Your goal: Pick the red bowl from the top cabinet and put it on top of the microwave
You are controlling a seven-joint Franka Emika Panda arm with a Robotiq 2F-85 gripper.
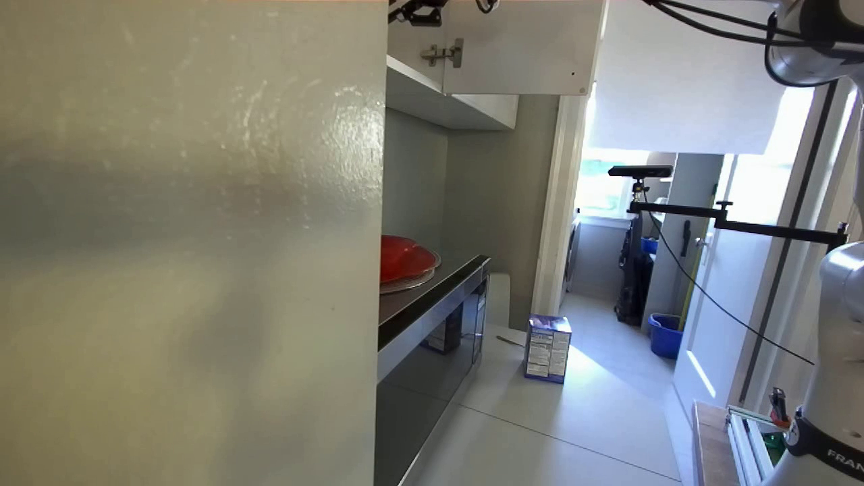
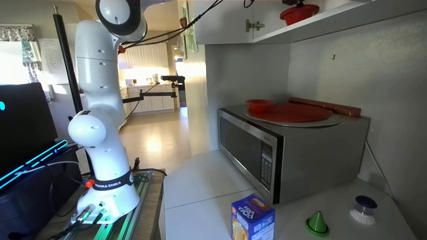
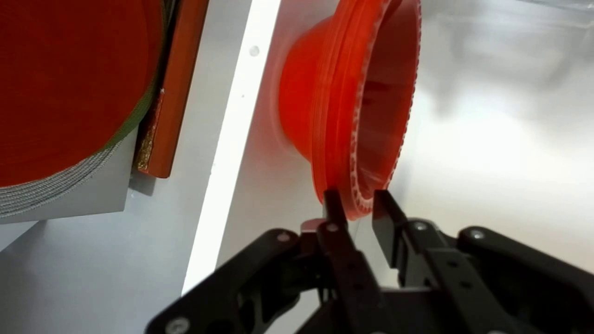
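Gripper (image 3: pixel 356 199): my fingertips stand a little apart, the rim of the red bowl (image 3: pixel 343 106) between them; whether they clamp it or merely flank it, I cannot tell.
Red bowl: up in the top cabinet (image 2: pixel 272 13), mouth upward, its base just inside the white front edge of the shelf (image 3: pixel 232 139); whether it sits flat or tilted, I cannot tell.
Cabinet door (image 2: pixel 223 21): stands open, left of the bowl in an exterior view.
Room below: an open gap lies between the shelf's underside and the microwave (image 2: pixel 320 163), with grey wall (image 2: pixel 320 66) on the far side.
Microwave top: a round mat (image 2: pixel 317 123) bears a red disc (image 2: pixel 303 112), and a small red dish (image 2: pixel 260 106) sits at the disc's left end; a reddish-brown bar (image 2: pixel 337 107) lies along the far edge, and a strip of grey metal shows on the near side, beyond the mat.
Counter (image 2: pixel 206 206): a blue box (image 2: pixel 253 218) stands near the microwave's front; a green cone (image 2: pixel 317 224) and a brush (image 2: pixel 363 210) stand on its near right side.
My arm (image 2: pixel 100 80): left of the microwave, cables (image 2: pixel 176 31) running up to the right.
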